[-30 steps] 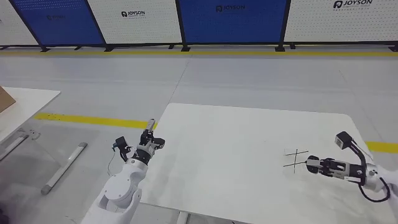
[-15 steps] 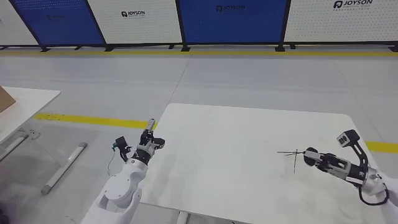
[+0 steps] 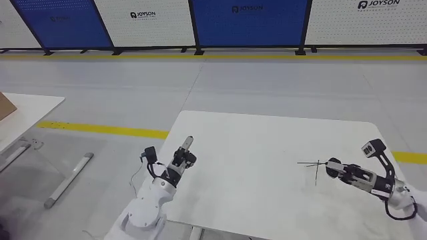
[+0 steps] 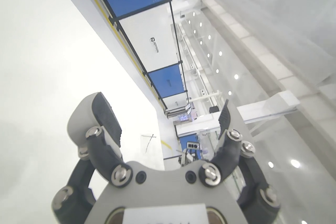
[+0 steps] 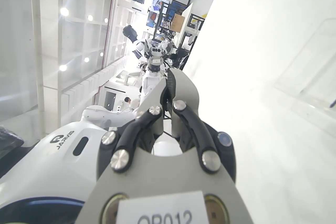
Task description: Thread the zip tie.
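Note:
Thin black zip tie strands [image 3: 313,165] form a cross over the right part of the white table [image 3: 253,147]. My right gripper [image 3: 331,167] is at the cross's right end, shut on a zip tie strand. In the right wrist view its fingers [image 5: 172,86] are pressed together, with a thin dark strip between them. My left gripper [image 3: 187,145] is over the table's left edge, far from the zip tie. It is open with nothing between its pads [image 4: 106,114], and the zip tie [image 4: 149,141] lies far ahead of it.
A clear plastic piece [image 5: 309,64] lies on the table near my right gripper, with a dark tip [image 5: 332,103] beside it. A second white table [image 3: 27,113] stands at the far left, and blue and white panels [image 3: 247,10] line the back.
My left arm has shifted right, bringing its gripper from outside the table's left edge to over it. The right gripper turned with the zip tie a second ago and has since kept still.

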{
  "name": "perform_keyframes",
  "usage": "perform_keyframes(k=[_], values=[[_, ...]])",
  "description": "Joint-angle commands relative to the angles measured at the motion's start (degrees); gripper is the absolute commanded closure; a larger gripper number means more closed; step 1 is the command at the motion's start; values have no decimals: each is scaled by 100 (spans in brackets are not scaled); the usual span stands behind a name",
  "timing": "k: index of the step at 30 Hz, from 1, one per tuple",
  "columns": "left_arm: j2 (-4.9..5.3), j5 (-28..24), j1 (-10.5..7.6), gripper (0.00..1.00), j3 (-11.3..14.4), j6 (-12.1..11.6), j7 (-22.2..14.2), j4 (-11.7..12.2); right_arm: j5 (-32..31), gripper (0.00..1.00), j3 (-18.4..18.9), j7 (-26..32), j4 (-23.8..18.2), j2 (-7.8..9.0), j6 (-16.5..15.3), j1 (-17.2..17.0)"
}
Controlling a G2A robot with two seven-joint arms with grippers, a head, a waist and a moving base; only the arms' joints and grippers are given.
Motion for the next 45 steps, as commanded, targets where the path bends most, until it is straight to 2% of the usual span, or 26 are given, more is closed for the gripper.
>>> perform_keyframes(k=[1, 4, 6, 13, 15, 17, 18, 20, 23, 25, 31, 33, 34, 43, 45], values=[[-21, 341, -52, 0, 306, -2, 7, 26, 0, 100, 0, 0, 0, 0, 0, 0], [-54, 651, -148, 0, 703, -96, -70, 98, 0, 100, 0, 0, 0, 0, 0, 0], [-80, 646, -250, 0, 802, -102, 57, 179, 0, 100, 0, 0, 0, 0, 0, 0], [-80, 646, -250, 0, 802, -102, 57, 179, 0, 100, 0, 0, 0, 0, 0, 0], [-81, 491, -271, 0, 742, -87, 30, 227, 137, 100, -40, 28, -104, -16, 22, -67], [-77, 90, -288, 0, 607, -78, -147, 274, 373, 100, -69, 81, -107, -42, 0, -109], [-68, -104, -297, 0, 563, -85, -398, 272, 458, 100, -169, 113, -171, -76, 0, -122], [-54, -160, -302, 0, 567, -139, -715, 253, 522, 100, -329, 74, -244, -134, 0, -120], [-65, 24, -386, 0, 837, -76, -962, 227, 488, 100, -573, -144, -397, -232, 0, -112], [-95, 246, -509, 0, 1148, 32, -985, 233, 432, 100, -675, -257, -510, -288, 0, -139], [-231, 600, -964, 0, 1969, 211, -674, 525, 44, 100, -787, -631, -687, -395, 0, -239], [-269, 605, -1072, 0, 2130, 230, -582, 648, -149, 100, -821, -746, -708, -415, 0, -284], [-285, 619, -1117, 0, 2170, 278, -473, 693, -224, 100, -839, -757, -703, -418, 0, -286], [-285, 619, -1117, 0, 2170, 278, -473, 693, -224, 100, -839, -757, -703, -418, 0, -286], [-285, 619, -1117, 0, 2170, 278, -473, 693, -59, 100, -818, -937, -790, -436, 0, -360]])
